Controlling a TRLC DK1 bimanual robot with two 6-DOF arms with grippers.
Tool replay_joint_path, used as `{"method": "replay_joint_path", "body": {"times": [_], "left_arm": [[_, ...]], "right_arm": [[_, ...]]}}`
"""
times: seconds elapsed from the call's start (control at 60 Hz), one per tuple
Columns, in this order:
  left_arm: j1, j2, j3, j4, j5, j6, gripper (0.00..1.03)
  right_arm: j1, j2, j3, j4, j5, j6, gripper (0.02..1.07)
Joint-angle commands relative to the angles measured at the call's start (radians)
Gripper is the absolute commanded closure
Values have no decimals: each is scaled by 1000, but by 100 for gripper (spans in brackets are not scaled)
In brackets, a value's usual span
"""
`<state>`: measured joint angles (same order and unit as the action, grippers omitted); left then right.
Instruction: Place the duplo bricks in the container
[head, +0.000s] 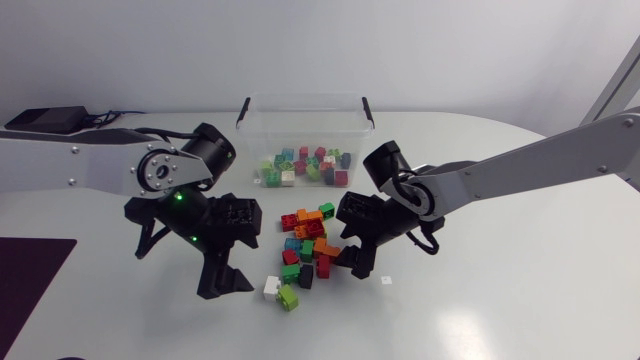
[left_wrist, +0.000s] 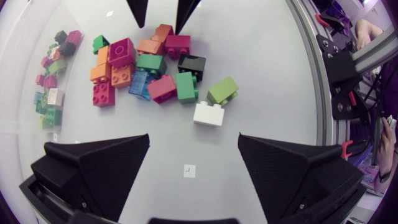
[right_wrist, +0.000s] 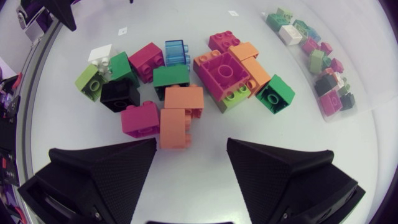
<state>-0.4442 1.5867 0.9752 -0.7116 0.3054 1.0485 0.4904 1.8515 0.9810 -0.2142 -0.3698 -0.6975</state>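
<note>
**Q:** What is shown, and where are the bricks?

**A:** A loose pile of duplo bricks (head: 305, 245) is seen from above, mid-table. The clear container (head: 250, 125), already holding some bricks, stands at 12 o'clock from the pile. The left gripper (left_wrist: 193, 140) is placed at 9 o'clock of the pile and the right gripper (right_wrist: 191, 143) at 3 o'clock. Both are spread wide, and nothing is held by either.

**Q:** How could the step in hand be done well?

**A:** A pick appears to be in preparation. A brick at the pile's edge is best chosen, so that neighbours are not dragged along. Ahead of the left gripper, the white brick (left_wrist: 208, 114) lies nearest, just beside a lime green brick (left_wrist: 222, 91). Its free flat sides should be squeezed. Just ahead of the right gripper lies an orange brick (right_wrist: 173, 129), beside a magenta brick (right_wrist: 140, 118). The fingers should be lowered squarely. A collision is a risk with both arms at one pile.

**Q:** Can any writing be read?

**A:** None can be. Only a small white sticker (left_wrist: 189, 170) bearing a corner-shaped mark is seen on the table.
</note>
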Motion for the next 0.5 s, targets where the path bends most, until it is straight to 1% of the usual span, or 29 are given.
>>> {"method": "replay_joint_path", "body": {"times": [0.0,0.033,0.25,0.333,0.483], "left_arm": [[-22,32,-26,12,6,25,4],[-33,44,-29,20,6,22,4],[-87,96,-43,47,6,15,4],[-103,137,-43,64,6,13,4],[-123,183,-36,84,6,13,6]], "right_arm": [[13,43,33,-17,3,-25,40],[17,57,42,-19,2,-25,46],[47,101,70,-21,2,-27,73],[54,103,74,-22,2,-30,91],[43,75,68,-62,2,-46,91]]}}
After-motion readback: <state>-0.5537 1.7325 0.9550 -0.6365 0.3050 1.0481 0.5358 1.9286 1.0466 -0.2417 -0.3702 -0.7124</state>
